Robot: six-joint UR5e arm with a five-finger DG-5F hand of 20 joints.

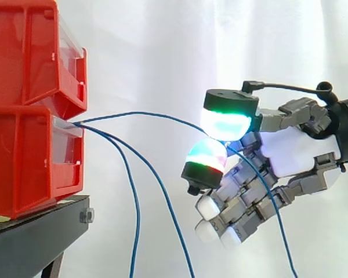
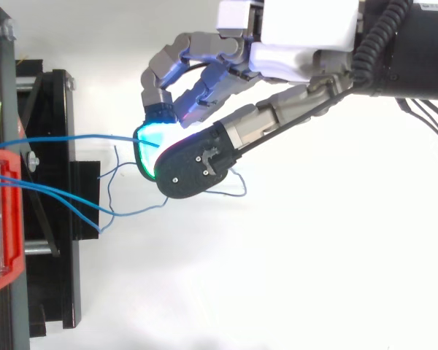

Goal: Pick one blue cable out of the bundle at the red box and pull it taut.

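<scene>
Blue cable [image 1: 145,114] from red box [image 1: 23,156] pinched in hand [image 1: 296,153].

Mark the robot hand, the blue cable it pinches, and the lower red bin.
robot hand [image 1: 296,153]: side view, white palm.
pinched blue cable [image 1: 145,113]: side view, mid-span, left of the hand.
lower red bin [image 1: 23,162]: side view, side wall.

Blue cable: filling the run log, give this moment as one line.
hand: fingers pinch one blue cable | cable: slightly bowed from red box | other cables: hanging slack
</scene>
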